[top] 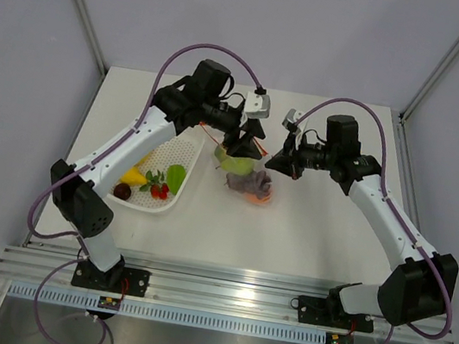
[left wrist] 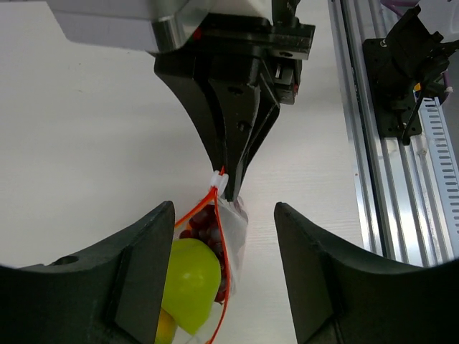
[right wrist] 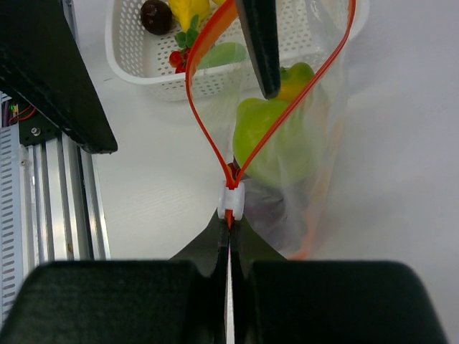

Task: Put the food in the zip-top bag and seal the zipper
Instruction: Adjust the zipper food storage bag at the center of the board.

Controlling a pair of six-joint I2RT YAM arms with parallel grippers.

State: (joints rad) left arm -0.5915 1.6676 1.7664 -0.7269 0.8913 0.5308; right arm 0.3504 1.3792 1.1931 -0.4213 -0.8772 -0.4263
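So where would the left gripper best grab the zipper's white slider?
Probably pinch the white slider across its flat sides, from the open-mouth side: the right gripper clamps the zipper end just behind it, and the tracks spread open ahead.

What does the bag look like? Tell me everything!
The bag is clear, crinkly plastic with a red-orange zipper and a white slider. Its mouth gapes open in a loop. Inside sit a green fruit and dark grapes. It hangs from the right gripper beside the basket. The right jaws pinch the zipper's end by the slider.
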